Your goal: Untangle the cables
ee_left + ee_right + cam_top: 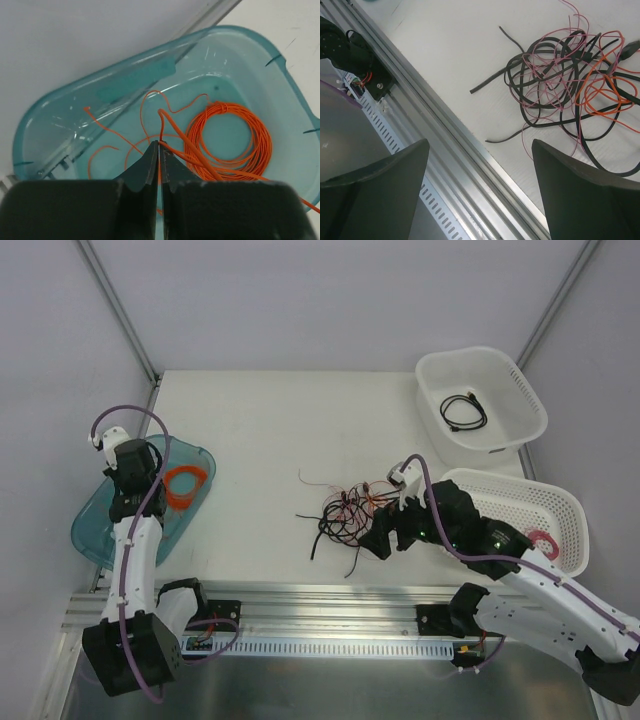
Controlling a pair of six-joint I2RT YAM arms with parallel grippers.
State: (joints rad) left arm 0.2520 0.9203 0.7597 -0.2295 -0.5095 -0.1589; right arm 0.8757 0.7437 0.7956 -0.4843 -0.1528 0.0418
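Left gripper hard to make out from above. Wrist view: fingers pressed together, seemingly pinching a loose orange strand over the teal tray holding the orange coil.

White tub: small black cable.

White basket: pink-red spool.

Cables tangled mid-table near the right gripper, fingers spread wide, apart from them.

Cables on table. Tray well left of cables, wire coil inside. Basket right of cables, spool inside. Tub behind and right, cord inside. Rail in front of cables.
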